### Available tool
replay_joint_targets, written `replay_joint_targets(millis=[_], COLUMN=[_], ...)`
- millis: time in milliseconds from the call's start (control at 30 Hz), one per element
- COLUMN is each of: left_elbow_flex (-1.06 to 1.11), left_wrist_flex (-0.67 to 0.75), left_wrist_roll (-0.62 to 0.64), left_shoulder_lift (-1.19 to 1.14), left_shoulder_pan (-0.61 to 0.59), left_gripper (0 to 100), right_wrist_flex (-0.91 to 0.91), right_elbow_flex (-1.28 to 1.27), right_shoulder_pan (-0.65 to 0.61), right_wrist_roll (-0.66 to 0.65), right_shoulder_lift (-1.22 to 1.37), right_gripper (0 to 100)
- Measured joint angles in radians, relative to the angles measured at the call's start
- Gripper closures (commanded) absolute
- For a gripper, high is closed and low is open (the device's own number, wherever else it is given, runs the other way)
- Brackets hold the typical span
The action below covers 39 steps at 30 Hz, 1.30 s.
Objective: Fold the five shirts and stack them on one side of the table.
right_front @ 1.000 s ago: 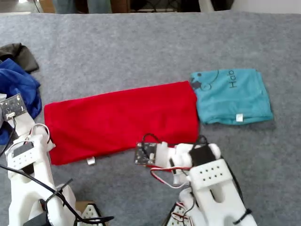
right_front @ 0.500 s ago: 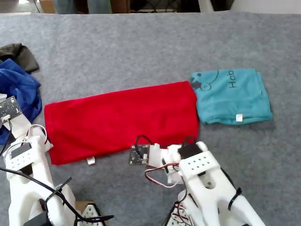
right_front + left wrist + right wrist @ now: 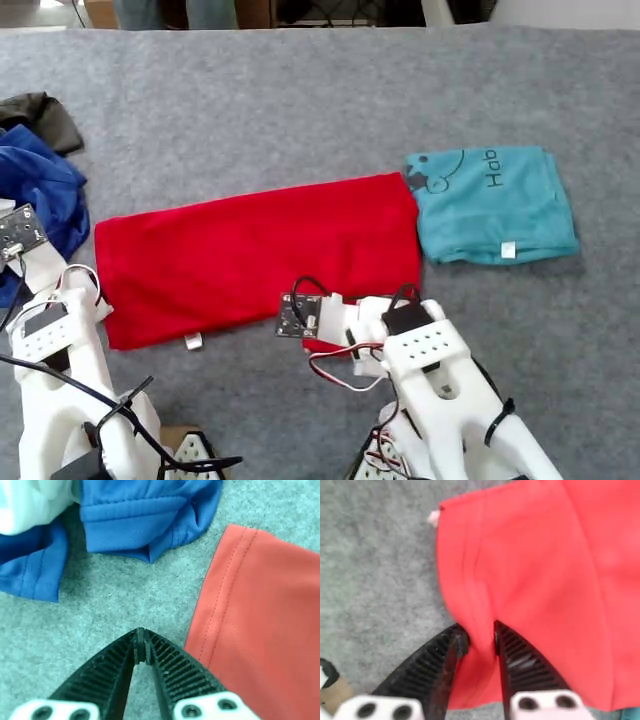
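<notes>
At the near edge of the table (image 3: 300, 90), the right gripper (image 3: 479, 630) pinches a raised fold on the near hem of the red shirt (image 3: 250, 255), with fabric bunched between its jaws. Toward the near left, the left gripper (image 3: 140, 641) points down at the bare grey surface, jaws pressed together on nothing. It is just beside the red shirt's left corner and near a crumpled blue shirt (image 3: 35, 190). The red shirt lies folded in a long band across the middle of the table, a white tag (image 3: 193, 342) poking from its near edge. Its right end touches a folded teal shirt (image 3: 492, 205). Farther back on the left, beyond the blue shirt, a dark garment (image 3: 40, 115) sits crumpled.
</notes>
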State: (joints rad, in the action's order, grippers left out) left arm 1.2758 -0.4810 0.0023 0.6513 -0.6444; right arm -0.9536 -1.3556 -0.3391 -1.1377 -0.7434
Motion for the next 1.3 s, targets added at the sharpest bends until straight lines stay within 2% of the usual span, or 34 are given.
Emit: replay_joint_targets(millis=[33,267,633,900,1300], left_elbow_flex=[0.000,0.000,0.000,0.000,0.000], left_wrist_flex=[0.000,0.000,0.000,0.000,0.000], left_wrist_roll=[0.000,0.000,0.000,0.000,0.000], left_shoulder_lift=[0.000,0.000,0.000,0.000,0.000], left_shoulder_pan=[0.000,0.000,0.000,0.000,0.000], left_gripper=[97,97,97,97,97], right_wrist_flex=[0.002,0.003,-0.104,-0.087,-0.064], right_elbow_flex=[0.003,0.048,0.333,0.586,0.982], right_shoulder_pan=[0.000,0.015,0.081,0.083,0.083], right_wrist_roll=[0.000,0.000,-0.037,-0.037,-0.110], right_shoulder_lift=[0.005,0.023,0.061,0.356,0.836], right_gripper=[98.2,98.3,98.3,98.3,98.3])
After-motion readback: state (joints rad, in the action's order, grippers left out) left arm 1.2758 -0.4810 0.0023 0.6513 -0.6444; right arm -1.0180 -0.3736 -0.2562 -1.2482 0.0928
